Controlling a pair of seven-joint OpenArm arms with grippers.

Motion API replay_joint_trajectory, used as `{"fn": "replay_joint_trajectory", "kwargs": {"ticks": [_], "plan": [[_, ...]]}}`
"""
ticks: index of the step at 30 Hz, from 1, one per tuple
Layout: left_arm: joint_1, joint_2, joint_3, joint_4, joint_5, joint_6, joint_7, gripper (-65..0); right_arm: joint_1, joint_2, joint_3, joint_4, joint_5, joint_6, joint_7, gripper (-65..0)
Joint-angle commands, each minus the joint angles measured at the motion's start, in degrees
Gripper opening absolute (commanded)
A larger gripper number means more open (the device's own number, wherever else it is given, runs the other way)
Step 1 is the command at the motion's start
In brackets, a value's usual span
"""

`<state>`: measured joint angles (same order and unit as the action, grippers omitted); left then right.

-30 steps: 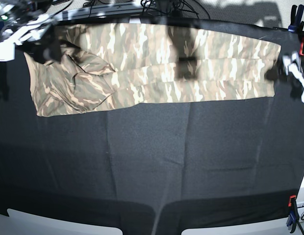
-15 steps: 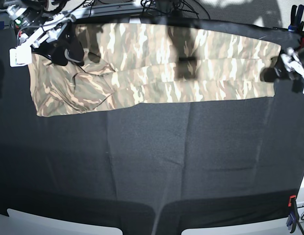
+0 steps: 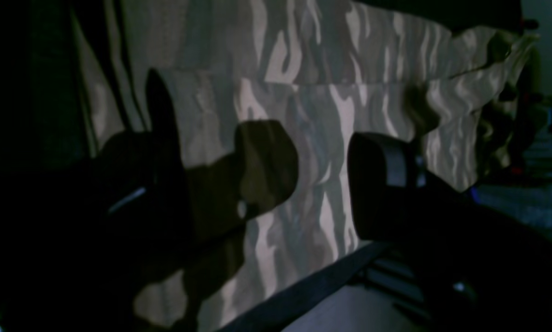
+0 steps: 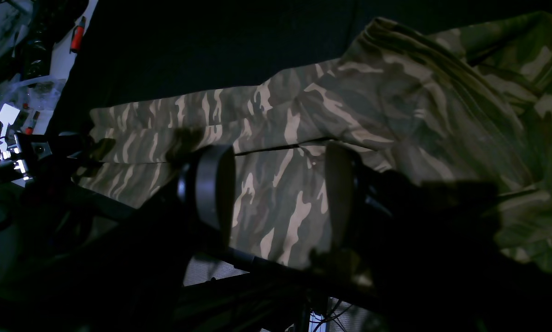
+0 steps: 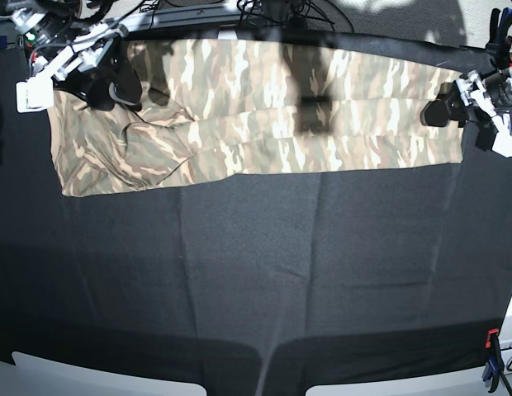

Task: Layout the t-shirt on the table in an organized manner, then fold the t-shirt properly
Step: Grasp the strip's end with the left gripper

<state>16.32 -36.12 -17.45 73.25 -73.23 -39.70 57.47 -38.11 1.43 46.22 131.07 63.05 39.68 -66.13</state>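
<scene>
The camouflage t-shirt (image 5: pixel 239 124) lies as a long folded band along the far side of the table (image 5: pixel 256 272), with a bunched sleeve area at its left end. At that left end my right gripper (image 5: pixel 116 87) hovers open; the right wrist view shows the t-shirt (image 4: pixel 396 101) under the right gripper (image 4: pixel 276 193), with nothing between its fingers. My left gripper (image 5: pixel 442 111) is open over the band's right end. In the left wrist view the left gripper (image 3: pixel 324 180) spreads wide above the t-shirt (image 3: pixel 313 92), holding nothing.
Blue and orange clamps (image 5: pixel 497 33) grip the black cloth at the far right corner, and another clamp (image 5: pixel 491 355) sits at the near right. Cables (image 5: pixel 272 10) run behind the far edge. A dark shadow (image 5: pixel 314 107) crosses the shirt's middle.
The right arm has swung in from the far left corner over the shirt's left end. The left arm has moved leftward from the table's right edge over the shirt's right end.
</scene>
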Motion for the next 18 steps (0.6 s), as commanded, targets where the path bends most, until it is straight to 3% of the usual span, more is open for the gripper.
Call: {"fn": "replay_joint_trajectory", "kwargs": {"ticks": [1, 7, 13, 15, 18], "plan": [[-0.4, -2.4, -0.6, 1.2, -0.3, -0.3, -0.6, -20.0, -0.3, 0.3, 0.2, 1.2, 1.5, 0.3, 1.1, -34.7], [-0.4, -4.7, -0.6, 1.7, 0.1, -0.3, -1.4, -20.0, -0.3, 0.3, 0.2, 1.2, 1.5, 0.3, 1.1, -34.7], [-0.3, -1.7, -0.6, 1.7, 9.2, -0.3, -3.3, -20.0, -0.3, 0.3, 0.2, 1.2, 1.5, 0.3, 1.1, -34.7], [-0.3, -0.4, -0.6, 1.7, 8.5, -0.3, -3.1, -20.0, -0.3, 0.3, 0.2, 1.2, 1.5, 0.3, 1.1, -34.7], [-0.3, 0.6, -0.6, 1.7, 1.1, -0.3, 0.5, -20.0, -0.3, 0.3, 0.2, 1.2, 1.5, 0.3, 1.1, -34.7]]}}
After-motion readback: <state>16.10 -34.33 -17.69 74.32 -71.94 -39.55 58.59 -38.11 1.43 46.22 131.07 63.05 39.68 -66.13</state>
